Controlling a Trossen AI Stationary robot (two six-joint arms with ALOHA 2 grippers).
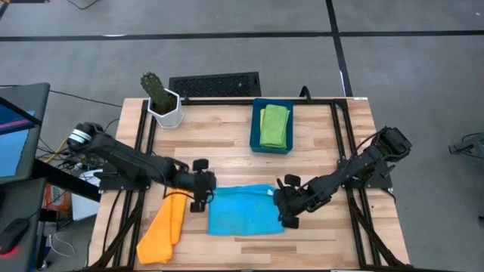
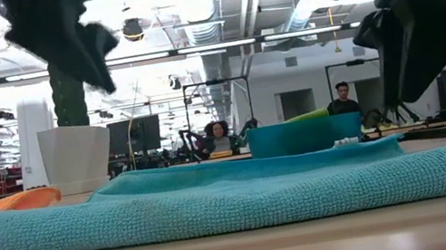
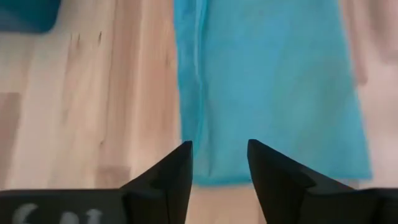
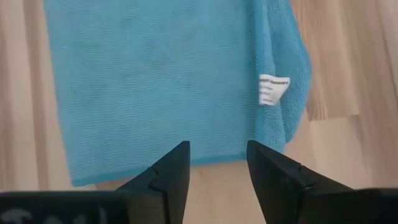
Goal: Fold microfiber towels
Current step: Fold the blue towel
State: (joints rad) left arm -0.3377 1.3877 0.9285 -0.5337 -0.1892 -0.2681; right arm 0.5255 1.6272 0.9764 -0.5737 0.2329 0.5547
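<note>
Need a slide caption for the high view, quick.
Both open grippers, left and right, flank the light blue towel.

Pale wooden counter (image 1: pixel 227 136) carrying a blue towel (image 1: pixel 243 211) spread flat, an orange towel (image 1: pixel 162 233) at its left, a blue bin (image 1: pixel 255 125) holding seemingly folded green towels (image 1: pixel 275 125), and a potted cactus (image 1: pixel 162 102).

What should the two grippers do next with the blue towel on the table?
Probably lower both onto its short ends and pinch: the left gripper and right gripper hover open and empty at opposite ends of the blue towel, which lies flat, seemingly folded once.
</note>
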